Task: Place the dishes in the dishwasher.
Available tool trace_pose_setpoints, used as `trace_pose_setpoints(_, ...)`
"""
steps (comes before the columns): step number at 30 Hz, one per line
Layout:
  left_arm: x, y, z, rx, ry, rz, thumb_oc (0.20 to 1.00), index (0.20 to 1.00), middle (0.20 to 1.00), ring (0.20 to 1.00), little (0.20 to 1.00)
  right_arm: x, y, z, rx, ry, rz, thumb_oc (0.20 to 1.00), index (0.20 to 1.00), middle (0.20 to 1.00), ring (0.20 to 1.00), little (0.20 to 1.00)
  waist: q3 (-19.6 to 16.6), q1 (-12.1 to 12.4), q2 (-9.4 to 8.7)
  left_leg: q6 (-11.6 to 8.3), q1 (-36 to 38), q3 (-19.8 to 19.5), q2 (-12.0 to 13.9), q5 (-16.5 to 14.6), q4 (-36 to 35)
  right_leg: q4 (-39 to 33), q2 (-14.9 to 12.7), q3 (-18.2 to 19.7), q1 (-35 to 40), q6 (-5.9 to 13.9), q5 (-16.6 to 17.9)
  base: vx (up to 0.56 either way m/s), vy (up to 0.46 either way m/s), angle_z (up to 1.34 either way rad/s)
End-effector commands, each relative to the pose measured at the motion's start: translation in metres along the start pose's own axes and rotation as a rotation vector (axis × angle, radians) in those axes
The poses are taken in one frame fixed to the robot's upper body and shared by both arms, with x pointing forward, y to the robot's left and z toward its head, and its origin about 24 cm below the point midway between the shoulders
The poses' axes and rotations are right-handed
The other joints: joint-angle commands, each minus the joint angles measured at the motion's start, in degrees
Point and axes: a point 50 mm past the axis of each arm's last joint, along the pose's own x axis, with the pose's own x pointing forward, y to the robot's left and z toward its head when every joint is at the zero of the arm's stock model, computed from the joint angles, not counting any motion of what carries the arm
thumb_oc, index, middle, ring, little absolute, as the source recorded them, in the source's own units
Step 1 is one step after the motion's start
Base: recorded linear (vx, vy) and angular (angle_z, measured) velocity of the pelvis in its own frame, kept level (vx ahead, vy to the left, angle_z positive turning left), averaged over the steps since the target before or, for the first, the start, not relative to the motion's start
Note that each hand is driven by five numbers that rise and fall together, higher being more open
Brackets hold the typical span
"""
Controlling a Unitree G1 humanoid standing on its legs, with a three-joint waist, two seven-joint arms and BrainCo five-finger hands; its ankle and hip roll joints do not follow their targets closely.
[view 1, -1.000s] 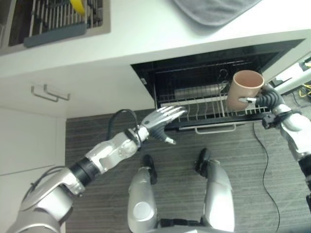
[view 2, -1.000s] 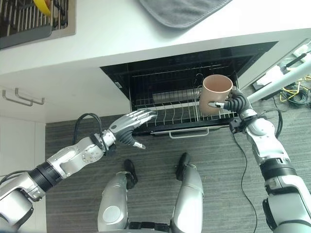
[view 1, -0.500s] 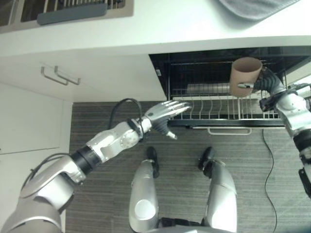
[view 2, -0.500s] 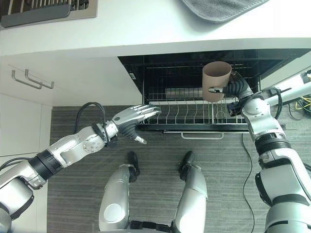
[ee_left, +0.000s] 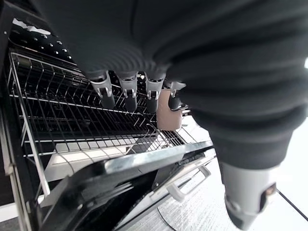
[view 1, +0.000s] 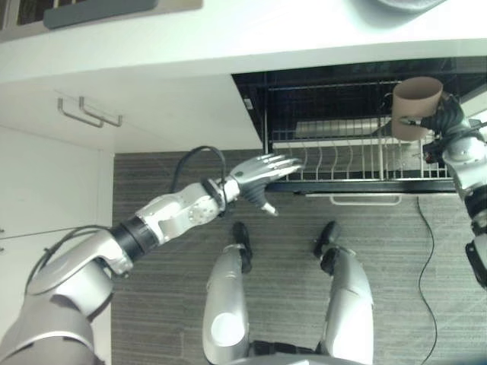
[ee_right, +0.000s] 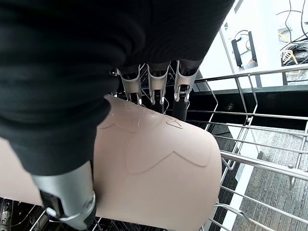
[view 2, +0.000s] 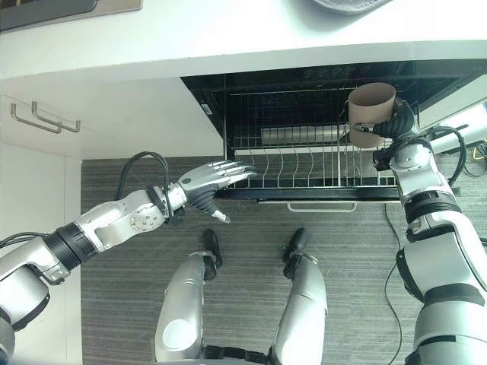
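Right wrist view first, and the right hand (ee_right: 72, 125) has its fingers and thumb curled round one beige mug (ee_right: 154, 178), whose side carries a faint embossed outline pattern but no lettering that can be read. From the head camera the mug (view 2: 371, 114) is held above the right end of the dishwasher rack (view 2: 304, 163), apparently clear of the wires, its open mouth tilted toward the counter. One wire rack is pulled out of the open dishwasher (view 1: 358, 99), with a row of upright tines along it and what looks like a flat metal tray lying further in; a single white handle bar (view 2: 321, 206) runs along its front edge. Over on the other side, the left hand (view 1: 259, 176) hovers by the rack's left front corner, fingers straight and spread, thumb pointing down, nothing in it. Its own wrist camera shows the dark fingertips (ee_left: 127, 98) lined up above the rack (ee_left: 86, 125), with the mug small in the distance. Two metal cabinet handles (view 1: 87, 115) sit on the white cabinet front at the left, under the white countertop (view 2: 228, 34)
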Motion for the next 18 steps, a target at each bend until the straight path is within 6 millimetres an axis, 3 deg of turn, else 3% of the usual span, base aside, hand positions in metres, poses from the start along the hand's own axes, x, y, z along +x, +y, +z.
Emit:
trace_pose_setpoints(1, -0.001, 0.014, 0.010, -0.023, -0.076, 0.074, 1.000, 1.000, 1.000, 1.000, 1.000, 0.002, -0.025, 0.007, 0.015, -0.033, -0.118, 0.200, 0.200, 0.200, 0.200, 0.200, -1.36, 1.17, 0.78, -0.72, -2.48, -5.06, 1.33, 1.02, -1.48, 1.06, -2.85, 0.71, 4.23, 8.00, -4.88, 0.00, 0.000, 0.00)
trace_pose_setpoints(10, 0.002, 0.018, 0.010, -0.016, -0.078, 0.082, 1.000, 1.000, 1.000, 1.000, 1.000, -0.001, -0.019, -0.012, 0.037, 0.071, -0.119, 0.200, 0.200, 0.200, 0.200, 0.200, -1.36, 1.13, 1.07, -0.87, -3.69, -4.92, 1.13, 1.04, -1.73, 0.40, -2.32, 0.63, 3.13, 7.95, -4.70, 0.00, 0.000, 0.00)
trace_pose_setpoints(18, 0.007, 0.021, 0.011, -0.006, -0.079, 0.098, 1.000, 1.000, 1.000, 1.000, 1.000, -0.006, 0.003, -0.030, 0.108, 0.164, -0.087, 0.200, 0.200, 0.200, 0.200, 0.200, -1.36, 0.96, 1.54, -0.90, -4.51, -4.65, 0.84, 1.09, -2.02, -0.12, -1.88, 0.94, 2.21, 7.94, -4.49, -0.01, -0.001, -0.02)
